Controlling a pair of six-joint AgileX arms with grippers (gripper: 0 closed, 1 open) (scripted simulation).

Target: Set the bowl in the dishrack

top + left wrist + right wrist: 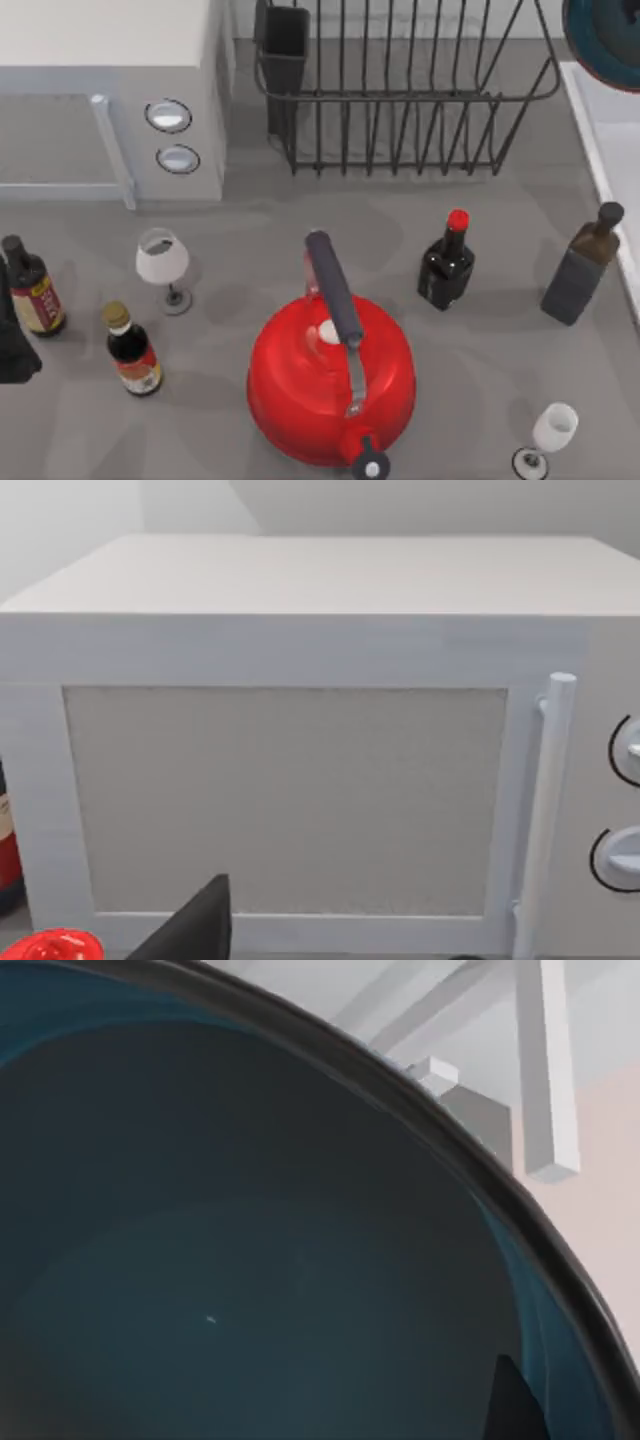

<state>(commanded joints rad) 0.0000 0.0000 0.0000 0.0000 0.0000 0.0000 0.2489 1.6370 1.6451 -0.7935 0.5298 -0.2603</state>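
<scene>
the round dark teal-blue bowl with its darker rim [605, 40] sits at the top right corner of the top view, cut by the frame edge, just right of the large black wire dishrack [400, 100] and above the white surface [615, 130] along the table's right side. from the right wrist view the bowl [230, 1260] is seen very close, its inside and dark rim across most of the frame, with a dark finger tip [515, 1405] at the bowl's inner wall; i cannot tell from here how my right gripper is set on it.

the dishrack stands at the back of the grey table [230, 250], its dark rectangular utensil cup [285, 50] at its left corner. beside it on the left is the white microwave [110, 90]. my left arm [12, 340] is at the table's far left edge, near a brown sauce bottle [32, 290]; its wrist view faces the microwave door [285, 800], and i cannot tell its grip state.

in front sit a red kettle with a dark handle [330, 375], a white wine glass [163, 262], a second wine glass [548, 435], a red-capped dark bottle [447, 262], a dark square bottle [582, 268] and a small soy bottle [133, 352].
</scene>
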